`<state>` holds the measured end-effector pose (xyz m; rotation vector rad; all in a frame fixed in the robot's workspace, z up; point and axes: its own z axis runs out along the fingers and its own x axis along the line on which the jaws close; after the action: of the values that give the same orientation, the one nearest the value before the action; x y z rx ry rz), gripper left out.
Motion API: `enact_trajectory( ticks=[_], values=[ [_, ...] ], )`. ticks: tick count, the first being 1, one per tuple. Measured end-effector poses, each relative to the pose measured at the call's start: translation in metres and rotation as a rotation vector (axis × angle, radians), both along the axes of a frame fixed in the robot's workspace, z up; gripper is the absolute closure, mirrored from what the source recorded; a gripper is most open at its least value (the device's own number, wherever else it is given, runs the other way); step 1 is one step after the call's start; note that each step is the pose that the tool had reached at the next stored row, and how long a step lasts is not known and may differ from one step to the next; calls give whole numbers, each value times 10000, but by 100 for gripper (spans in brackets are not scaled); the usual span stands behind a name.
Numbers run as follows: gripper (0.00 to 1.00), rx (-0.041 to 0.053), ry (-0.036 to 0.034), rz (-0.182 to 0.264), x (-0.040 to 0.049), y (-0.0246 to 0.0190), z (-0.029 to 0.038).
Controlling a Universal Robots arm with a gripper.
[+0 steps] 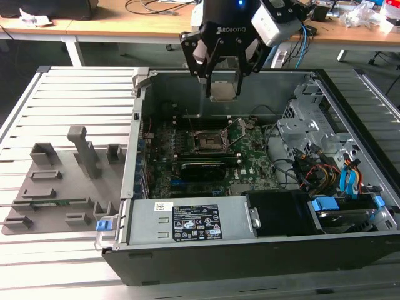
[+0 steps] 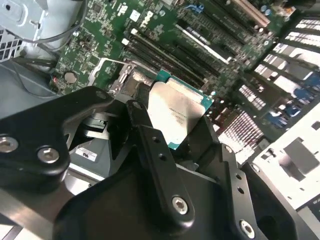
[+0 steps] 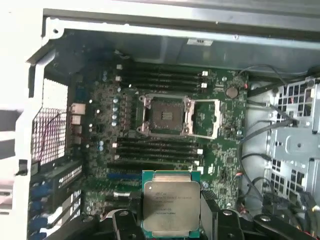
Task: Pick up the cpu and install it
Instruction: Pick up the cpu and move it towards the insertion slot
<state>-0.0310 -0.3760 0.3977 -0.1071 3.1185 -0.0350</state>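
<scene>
Between the jaws of the tool [image 1: 224, 92], high over the open computer case [image 1: 187, 253], hangs the cpu [image 1: 224, 90]. The tool is closed only as far as the chip's width allows, its jaws pressing two opposite edges. That hold leaves the pale metal top facing up and the underside free, which suits a part that must go down flat. In both wrist views the cpu sits level, with its green border showing past the metal lid (the print on it is not worth reading).

Below and well apart from it lies the socket [image 3: 165, 116] on the motherboard [image 3: 220, 160]. The socket looks bare and dark in the middle, and its retention frame [image 3: 207, 119] is swung open to one side, so it appears ready to receive the chip. In the first wrist view the cpu lies off from the socket rather than over it, so it is judged carried but not yet lined up.

Beside the case, to the exterior view's left, a grey tray [image 1: 56, 187] of holders rests on the slatted worktop [image 1: 62, 94].
</scene>
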Motion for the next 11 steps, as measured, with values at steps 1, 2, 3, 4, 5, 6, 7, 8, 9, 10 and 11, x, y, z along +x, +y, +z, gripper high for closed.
enact_trajectory(
  ticks=[1, 2, 3, 4, 5, 6, 7, 8, 9, 10, 11],
  values=[
    [45, -1, 1, 0, 13, 69, -19],
    [45, 0, 0, 1, 21, 117, -31],
    [45, 0, 0, 1, 27, 157, -40],
    [45, 0, 0, 1, 39, 226, -57],
    [45, -2, 1, 1, 60, 328, -78],
    [45, 0, 0, 0, 77, 390, -95],
    [45, -2, 1, 2, 105, 451, -117],
    [45, -2, 3, 3, 129, 488, -135],
    [45, 1, 4, 1, 154, 519, -155],
    [45, -1, 7, 0, 172, 538, -167],
    [45, -3, 12, 0, 202, 565, -189]
  ],
)
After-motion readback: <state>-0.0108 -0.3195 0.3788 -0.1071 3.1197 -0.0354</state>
